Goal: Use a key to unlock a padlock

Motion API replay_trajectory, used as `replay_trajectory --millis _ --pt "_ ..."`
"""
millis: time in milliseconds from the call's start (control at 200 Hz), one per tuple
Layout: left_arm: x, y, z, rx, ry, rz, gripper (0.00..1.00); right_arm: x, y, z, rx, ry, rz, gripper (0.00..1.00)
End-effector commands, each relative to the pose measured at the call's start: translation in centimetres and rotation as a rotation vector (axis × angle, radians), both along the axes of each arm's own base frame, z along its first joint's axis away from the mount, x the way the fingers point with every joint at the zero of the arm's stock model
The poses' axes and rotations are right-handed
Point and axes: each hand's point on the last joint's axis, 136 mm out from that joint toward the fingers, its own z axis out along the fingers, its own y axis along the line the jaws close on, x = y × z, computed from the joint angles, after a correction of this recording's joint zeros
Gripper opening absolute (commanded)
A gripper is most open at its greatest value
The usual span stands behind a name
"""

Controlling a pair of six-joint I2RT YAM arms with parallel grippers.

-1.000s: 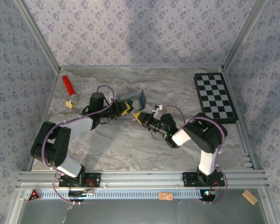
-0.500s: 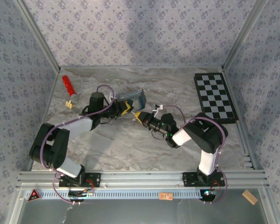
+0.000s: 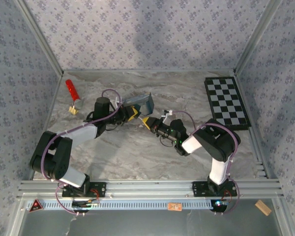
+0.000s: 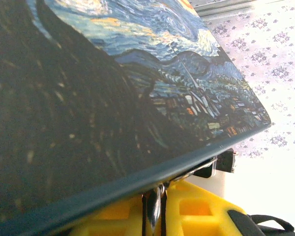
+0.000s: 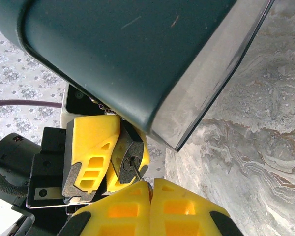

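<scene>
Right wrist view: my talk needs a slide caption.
Right tool holds key in padlock gripped by left tool, beneath blue tin.

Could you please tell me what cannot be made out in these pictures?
- Padlock: too small in the top view; largely behind the tin in the left wrist view.
- Its shackle: right wrist view, covered by the left gripper and tin.
- Key: right wrist view, all but a bit of the shaft hidden in the right gripper and padlock.
- How deep the key sits: too small to tell.

Dull dark-metal padlock (image 5: 129, 156) with a thin bare-metal key (image 5: 136, 172), just below the smooth, satin-painted tin (image 5: 113, 54); right of the tin, glossy marble-patterned table (image 5: 246, 147).
</scene>
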Motion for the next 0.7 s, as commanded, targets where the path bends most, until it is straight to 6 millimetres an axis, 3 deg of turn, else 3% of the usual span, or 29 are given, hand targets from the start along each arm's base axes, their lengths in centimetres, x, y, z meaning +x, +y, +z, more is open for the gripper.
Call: replay_trajectory --millis 0,115,415,575,695 --pt "-1.4 -2.4 4.4 -0.073 -0.164 -0.116 0.0 0.1 1.2 1.6 0.026 -0.03 0.006 0.0" --pt "-1.5 -2.8 4.2 -0.076 -0.159 -0.121 0.0 -0.1 1.7 2.0 0.021 -0.05 0.018 0.0" --pt "-1.8 -2.8 3.1 -0.045 -0.156 -0.138 0.0 0.1 0.9 3.1 0.057 -0.056 0.014 0.0" --pt "-2.1 -3.3 3.6 -0.065 -0.188 -0.179 0.0 0.2 0.4 4.6 0.101 -0.054 0.017 0.0" --pt "-2.1 -3.3 4.3 -0.091 -0.213 -0.17 0.0 0.4 0.1 4.4 0.128 -0.006 0.009 0.0"
